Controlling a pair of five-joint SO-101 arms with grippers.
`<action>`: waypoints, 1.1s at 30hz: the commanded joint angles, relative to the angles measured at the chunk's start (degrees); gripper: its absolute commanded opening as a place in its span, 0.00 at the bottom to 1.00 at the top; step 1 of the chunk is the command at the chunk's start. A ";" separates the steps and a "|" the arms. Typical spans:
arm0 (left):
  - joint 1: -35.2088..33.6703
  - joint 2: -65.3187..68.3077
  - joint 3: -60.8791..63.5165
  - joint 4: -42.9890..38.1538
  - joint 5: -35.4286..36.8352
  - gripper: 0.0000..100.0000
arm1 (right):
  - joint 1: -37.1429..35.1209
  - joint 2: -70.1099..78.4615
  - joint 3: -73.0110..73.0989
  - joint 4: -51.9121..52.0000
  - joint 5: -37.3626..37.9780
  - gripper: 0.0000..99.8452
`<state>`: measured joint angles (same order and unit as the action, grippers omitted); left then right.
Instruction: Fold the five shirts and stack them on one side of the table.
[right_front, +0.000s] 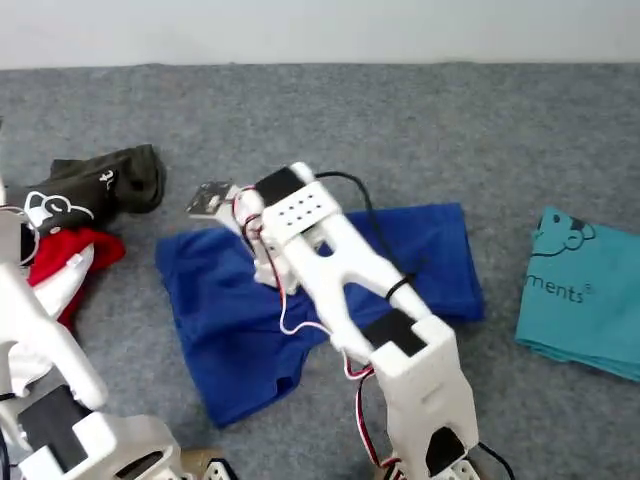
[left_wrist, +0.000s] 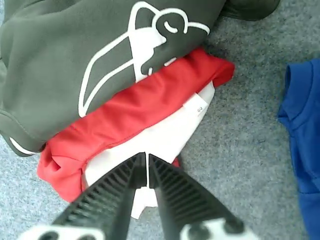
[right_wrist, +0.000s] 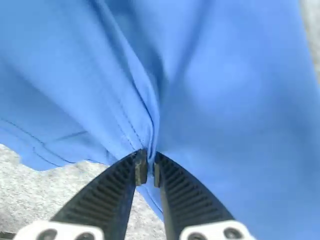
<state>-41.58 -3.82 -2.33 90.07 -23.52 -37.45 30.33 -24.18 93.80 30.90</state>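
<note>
1. Across the table (right_front: 400, 130) from above: looks early in the job, perhaps one shirt of five done. Counts a teal shirt (right_front: 580, 290) folded flat at the right side, well apart from the rest. Leaves a blue shirt (right_front: 230, 330) spread open and creased in the middle, partly under the right arm (right_front: 340, 270). Leaves a dark green shirt (right_front: 100, 185) and a red shirt (right_front: 75, 250) heaped together at the left, near the left arm (right_front: 40, 330). No stack as yet.

2. From the left wrist: hovers over that heap with the left gripper (left_wrist: 145, 159) clenched, tips all but touching and nothing caught between them as far as can be told. Shows the dark green shirt with its white print on top, the red shirt under it and a white shirt (left_wrist: 165, 135) lowest, label showing. All bunched, none folded.

3. From the right wrist: finds the right gripper (right_wrist: 147, 167) clamped on a raised ridge of the blue shirt, cloth pinched between the tips close to the hem, with bare table just beside. Looks thin and smooth, falls in soft creases, and probably sags and slips when lifted.
</note>
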 joint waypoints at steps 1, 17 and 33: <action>0.35 -2.55 0.84 0.18 -0.44 0.02 | 1.89 1.19 -1.58 -0.48 -0.53 0.02; 0.18 -2.99 1.54 0.09 -0.53 0.02 | -3.65 -2.24 -8.97 0.13 -0.44 0.14; 0.09 -2.99 -1.01 -0.62 -0.53 0.02 | -16.04 8.57 -12.31 -6.99 0.00 0.14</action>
<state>-41.58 -3.91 -0.40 90.07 -23.52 -52.04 38.68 -33.58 88.18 30.90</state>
